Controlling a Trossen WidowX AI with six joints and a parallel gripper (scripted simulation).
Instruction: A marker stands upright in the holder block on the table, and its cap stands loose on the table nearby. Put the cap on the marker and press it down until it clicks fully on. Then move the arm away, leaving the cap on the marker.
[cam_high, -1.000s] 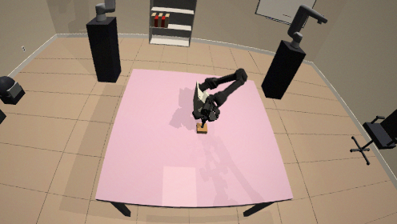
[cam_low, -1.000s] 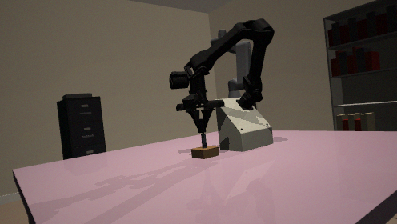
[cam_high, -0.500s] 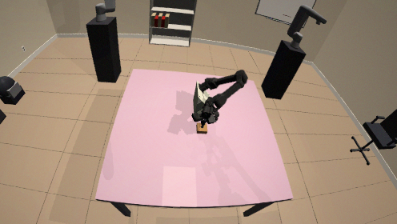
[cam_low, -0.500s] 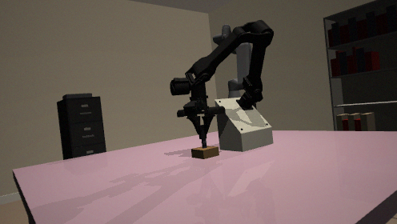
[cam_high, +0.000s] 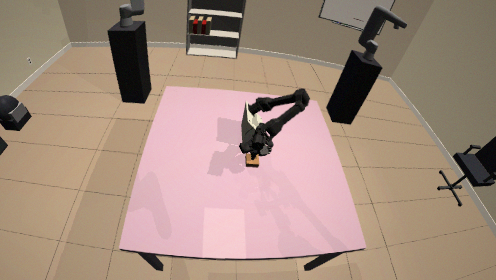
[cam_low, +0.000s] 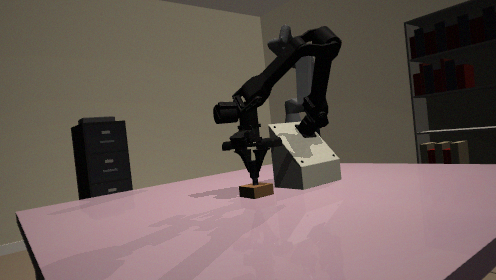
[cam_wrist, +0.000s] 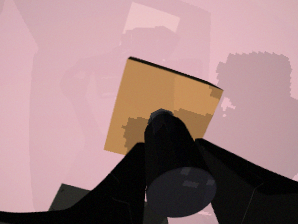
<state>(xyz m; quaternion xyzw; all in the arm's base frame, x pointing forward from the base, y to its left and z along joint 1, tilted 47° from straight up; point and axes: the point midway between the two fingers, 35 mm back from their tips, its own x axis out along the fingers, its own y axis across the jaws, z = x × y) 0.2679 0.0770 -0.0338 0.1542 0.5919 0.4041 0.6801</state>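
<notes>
The small orange-brown holder block (cam_high: 252, 165) (cam_low: 248, 192) (cam_wrist: 150, 90) sits on the pink table. My gripper (cam_low: 255, 175) (cam_wrist: 169, 147) points down right above it, shut on the black cap (cam_wrist: 181, 192). The cap is upright between the fingers, in line over the marker. Only a small dark grey part of the marker (cam_wrist: 160, 115) shows past the cap's lower end in the wrist view, close to the block. The rest of the marker is hidden by the cap. How far down the cap sits on it cannot be told.
The arm's pale wedge-shaped base (cam_low: 321, 169) (cam_high: 253, 119) stands just behind the holder block. The pink table (cam_high: 185, 200) (cam_low: 380, 215) carries shadows of the arm and a lighter rectangular patch near its front edge. A dark drawer cabinet (cam_low: 105, 155) stands beyond the table.
</notes>
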